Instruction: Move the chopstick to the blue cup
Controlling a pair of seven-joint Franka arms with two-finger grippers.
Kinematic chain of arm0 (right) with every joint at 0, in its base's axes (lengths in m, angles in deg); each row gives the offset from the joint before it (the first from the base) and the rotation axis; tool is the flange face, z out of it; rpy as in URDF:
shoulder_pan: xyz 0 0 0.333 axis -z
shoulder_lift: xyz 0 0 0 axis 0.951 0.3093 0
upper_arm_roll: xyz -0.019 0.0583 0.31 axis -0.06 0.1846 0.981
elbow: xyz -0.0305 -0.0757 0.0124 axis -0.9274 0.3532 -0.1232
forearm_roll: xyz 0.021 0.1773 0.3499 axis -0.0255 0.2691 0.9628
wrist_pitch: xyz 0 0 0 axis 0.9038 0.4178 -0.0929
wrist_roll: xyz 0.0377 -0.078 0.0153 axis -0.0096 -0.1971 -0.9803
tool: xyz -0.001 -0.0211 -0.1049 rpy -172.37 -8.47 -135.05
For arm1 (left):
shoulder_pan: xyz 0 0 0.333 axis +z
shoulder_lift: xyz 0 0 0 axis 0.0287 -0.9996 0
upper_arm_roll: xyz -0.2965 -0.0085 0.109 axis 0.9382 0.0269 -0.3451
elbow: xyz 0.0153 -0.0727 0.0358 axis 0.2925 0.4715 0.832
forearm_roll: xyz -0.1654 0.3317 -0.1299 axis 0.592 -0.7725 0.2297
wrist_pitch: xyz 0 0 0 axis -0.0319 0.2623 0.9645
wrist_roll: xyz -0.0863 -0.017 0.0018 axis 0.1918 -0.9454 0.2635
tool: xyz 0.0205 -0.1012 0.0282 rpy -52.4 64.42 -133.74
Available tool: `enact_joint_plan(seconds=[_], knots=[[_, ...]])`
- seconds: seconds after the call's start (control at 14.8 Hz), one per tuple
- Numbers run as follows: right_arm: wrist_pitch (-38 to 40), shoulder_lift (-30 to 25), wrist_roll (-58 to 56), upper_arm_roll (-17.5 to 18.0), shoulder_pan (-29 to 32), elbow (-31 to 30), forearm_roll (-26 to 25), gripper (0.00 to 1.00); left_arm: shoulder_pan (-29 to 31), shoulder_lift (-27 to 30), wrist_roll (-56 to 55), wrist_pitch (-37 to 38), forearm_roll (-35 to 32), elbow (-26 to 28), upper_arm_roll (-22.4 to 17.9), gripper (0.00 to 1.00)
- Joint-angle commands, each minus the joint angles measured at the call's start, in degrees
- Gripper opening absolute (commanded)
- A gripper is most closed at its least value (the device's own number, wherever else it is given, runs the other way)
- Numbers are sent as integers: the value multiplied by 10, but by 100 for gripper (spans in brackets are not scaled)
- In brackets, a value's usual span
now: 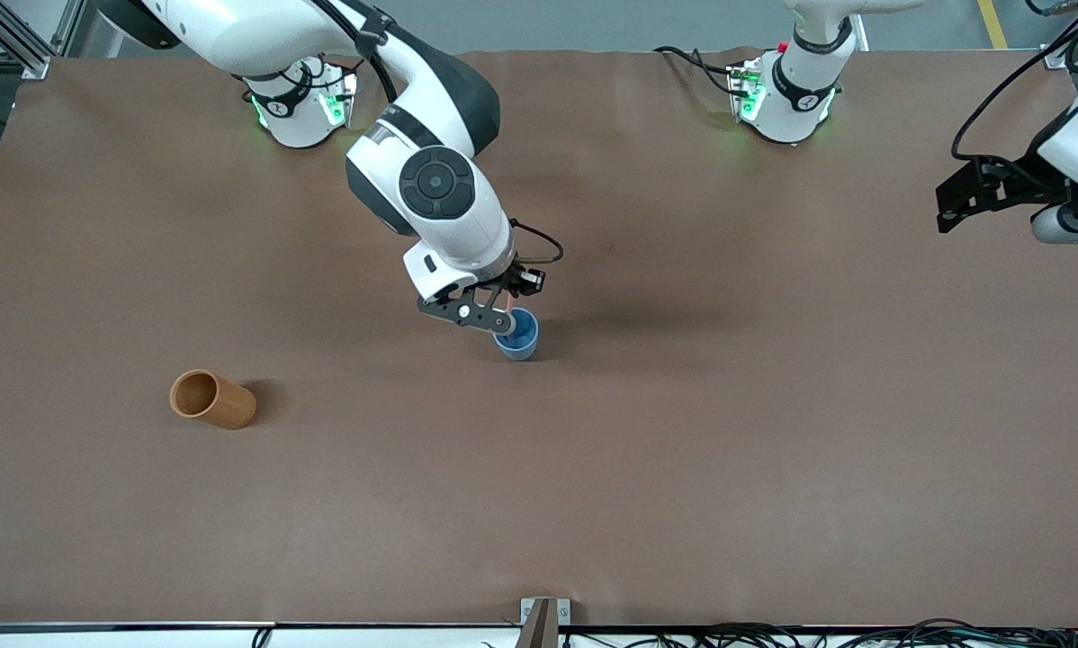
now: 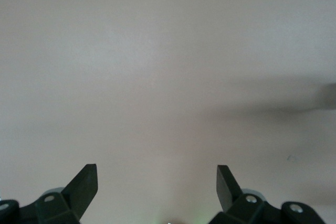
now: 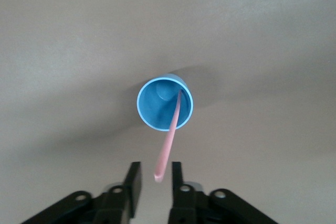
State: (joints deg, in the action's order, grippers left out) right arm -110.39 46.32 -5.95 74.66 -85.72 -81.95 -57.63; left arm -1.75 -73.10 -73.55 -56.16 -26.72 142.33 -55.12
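The blue cup [image 1: 519, 340] stands upright near the middle of the table. In the right wrist view, the pale pink chopstick [image 3: 170, 129] leans inside the blue cup [image 3: 152, 115] with its lower end on the bottom. Its upper end sticks out over the rim. My right gripper [image 1: 503, 319] hangs just above the cup. The right gripper [image 3: 156, 167] is open a little, and the stick's upper end sits in the gap, touching neither finger. My left gripper [image 1: 948, 216] waits above the table's edge at the left arm's end. The left gripper [image 2: 157, 169] is open wide and holds nothing.
An orange-brown cup [image 1: 212, 399] stands toward the right arm's end of the table, nearer the front camera than the blue cup. The brown table cover [image 1: 728, 432] is bare around both cups. Cables run along the table's edge closest to the front camera.
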Motion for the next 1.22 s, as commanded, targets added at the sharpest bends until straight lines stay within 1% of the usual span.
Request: enact_joint_plan(seconds=[0.0,0.14,0.2,0.41,0.54,0.61,0.74,0.81,0.95,1.01,1.15], knots=[[5,-8,7,6,12,5,-20,90,-8,34,8,-4,25,43,-22,100],[19,-31,-8,7,31,2,-20,94,-9,50,4,-8,25,67,-22,100],[40,-47,-28,7,43,2,-20,95,-8,54,3,-9,25,72,-21,100],[98,-107,-120,5,99,1,-18,96,-8,53,-9,-13,26,72,-21,100],[130,-143,-188,-6,134,1,-17,96,-7,52,-14,-25,26,72,-21,100],[141,-161,-218,-27,142,0,-17,96,-5,53,-14,-25,26,72,-21,100],[154,-203,-278,-90,142,-21,-9,96,6,54,-14,-27,29,78,-19,100],[153,-231,-328,-126,142,-35,7,96,14,56,-14,-30,32,82,-15,100],[162,-264,-417,-198,140,-52,53,96,19,65,-14,-32,42,95,-14,100],[164,-283,-449,-228,139,-66,61,96,20,68,-14,-39,43,100,-12,100],[162,-319,-507,-275,139,-100,64,96,34,73,-14,-44,42,109,2,100]])
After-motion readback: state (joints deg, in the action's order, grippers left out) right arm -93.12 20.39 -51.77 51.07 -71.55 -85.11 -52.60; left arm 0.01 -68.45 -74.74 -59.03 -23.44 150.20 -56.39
